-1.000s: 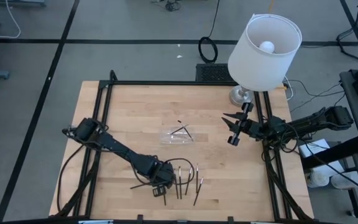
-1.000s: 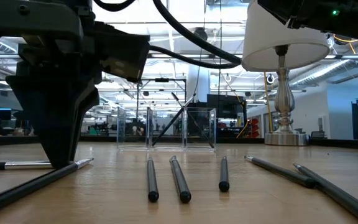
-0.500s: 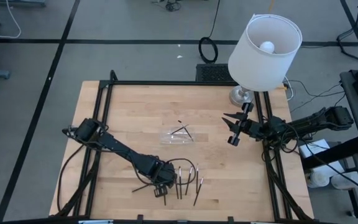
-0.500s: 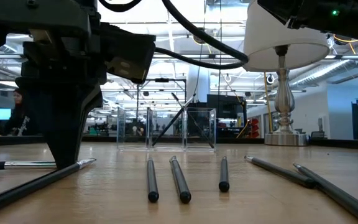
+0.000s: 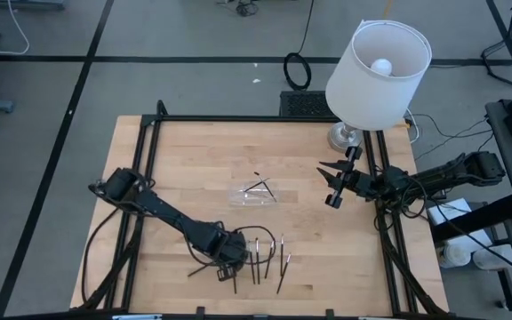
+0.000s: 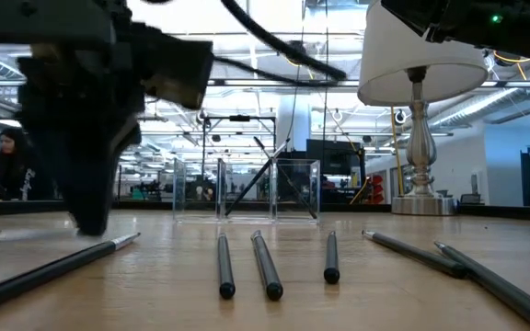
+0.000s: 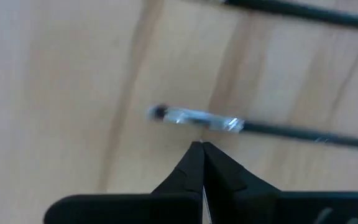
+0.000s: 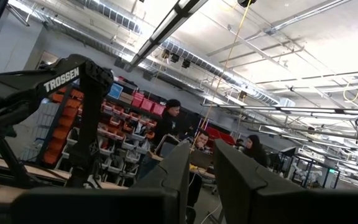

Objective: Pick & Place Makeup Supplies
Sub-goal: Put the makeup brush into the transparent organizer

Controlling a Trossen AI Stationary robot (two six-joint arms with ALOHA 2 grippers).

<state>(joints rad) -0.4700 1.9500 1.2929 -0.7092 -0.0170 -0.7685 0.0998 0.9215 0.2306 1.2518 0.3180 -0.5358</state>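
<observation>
Several thin dark makeup sticks (image 5: 263,258) lie flat on the wooden table near its front edge; the low view shows them side by side (image 6: 265,265). My left gripper (image 5: 228,260) points down among the leftmost ones, shut and holding nothing. Its tips (image 7: 202,146) hover just short of a stick with a silvery section (image 7: 197,119), which lies on the wood. In the low view that gripper (image 6: 90,225) hangs slightly above the table beside a long stick (image 6: 53,267). My right gripper (image 5: 332,191) waits raised at the table's right side, its fingers (image 8: 202,168) slightly apart.
A small clear tray (image 5: 254,194) with a couple of dark sticks in it stands mid-table. A white-shaded lamp (image 5: 378,76) stands at the far right corner. A black frame (image 5: 149,160) runs round the table. Bare wood lies between the tray and the sticks.
My left gripper has risen a little off the tabletop beside the leftmost sticks. The sticks in the middle and on the right lie as before.
</observation>
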